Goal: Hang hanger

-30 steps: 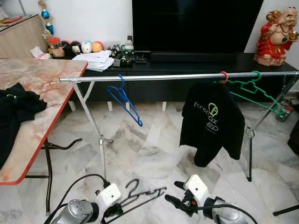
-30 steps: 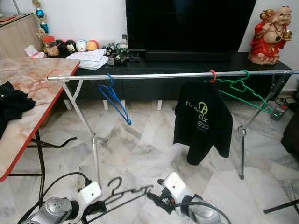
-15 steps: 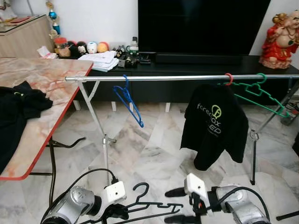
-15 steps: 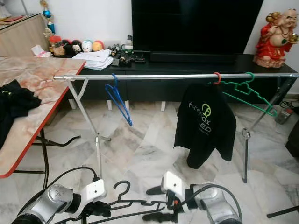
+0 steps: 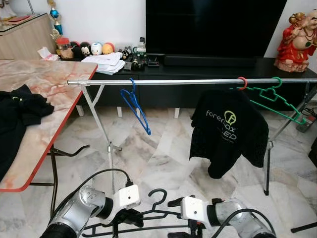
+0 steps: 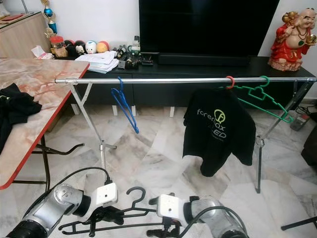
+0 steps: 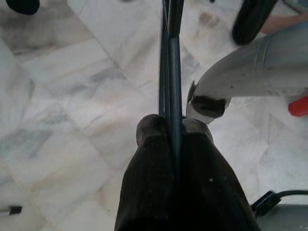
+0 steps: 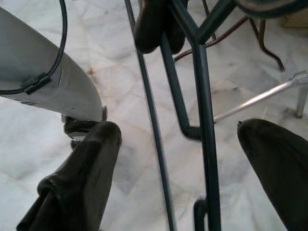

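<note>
Low down, left claw [image 7: 174,126] clamps black hanger [image 5: 157,214]; right claw [image 8: 185,144] gapes astride it.

Black hanger [image 5: 148,218] lower bar, right gripper [image 5: 190,233] fingertips in view.

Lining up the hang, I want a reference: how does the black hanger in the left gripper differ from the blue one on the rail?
The black hanger is clamped low in the left gripper, lying nearly flat; the blue hanger hangs from the rail, tilted. Black is off the rail; blue is hooked on. Both are bare.
</note>
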You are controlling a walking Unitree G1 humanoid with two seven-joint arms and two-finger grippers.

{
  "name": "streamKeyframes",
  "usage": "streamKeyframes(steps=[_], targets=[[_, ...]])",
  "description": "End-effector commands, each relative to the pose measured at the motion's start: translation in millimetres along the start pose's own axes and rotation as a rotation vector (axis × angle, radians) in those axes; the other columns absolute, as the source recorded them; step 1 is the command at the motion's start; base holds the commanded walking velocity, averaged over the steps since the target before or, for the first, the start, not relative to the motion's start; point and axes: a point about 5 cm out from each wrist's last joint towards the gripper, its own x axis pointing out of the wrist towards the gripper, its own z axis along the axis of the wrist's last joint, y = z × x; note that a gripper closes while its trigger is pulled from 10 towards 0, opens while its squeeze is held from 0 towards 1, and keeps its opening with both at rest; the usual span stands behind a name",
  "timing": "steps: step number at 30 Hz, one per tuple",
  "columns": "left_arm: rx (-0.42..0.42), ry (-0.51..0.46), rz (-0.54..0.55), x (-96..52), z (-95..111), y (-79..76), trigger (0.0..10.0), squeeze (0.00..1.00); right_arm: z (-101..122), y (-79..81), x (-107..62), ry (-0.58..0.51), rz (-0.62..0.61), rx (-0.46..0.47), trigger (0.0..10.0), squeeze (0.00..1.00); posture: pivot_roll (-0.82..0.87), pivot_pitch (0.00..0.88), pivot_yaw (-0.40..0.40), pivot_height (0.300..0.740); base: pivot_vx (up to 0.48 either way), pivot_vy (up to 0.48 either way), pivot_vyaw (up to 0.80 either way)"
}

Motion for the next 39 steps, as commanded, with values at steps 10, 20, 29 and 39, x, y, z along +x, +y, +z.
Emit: streamKeyframes(steps=[10,20,29,39], targets=[[0.048,0.006,-0.041,1.8,8,-8.6,10.0,0.00,4,-2.0,2.8,-0.039,0.017,0.019,10.0,0.00,0.09,0.019,-0.018,0.740,0.000,0.000,0.00],[0.099,-0.028,0.005,-2.8,15,-4.3,10.0,0.00,5,-1.6,3.3,-0.144,0.088,0.224,0.0,0.00,0.10,0.013,-0.022,0.740,0.000,0.000,0.00],[0.128,-0.005,-0.006,-7.4,15,-1.4,10.0,0.00,2,1.4,-0.6,-0.123,0.160,0.235,0.0,0.00,0.10,0.001,-0.019,0.740,0.000,0.000,0.00],[0.194,0.013,-0.040,-8.2,23,-2.2,10.0,0.00,-1,5.9,1.6,-0.102,0.167,0.234,10.0,0.00,0.09,0.000,-0.015,0.740,0.000,0.000,0.00]])
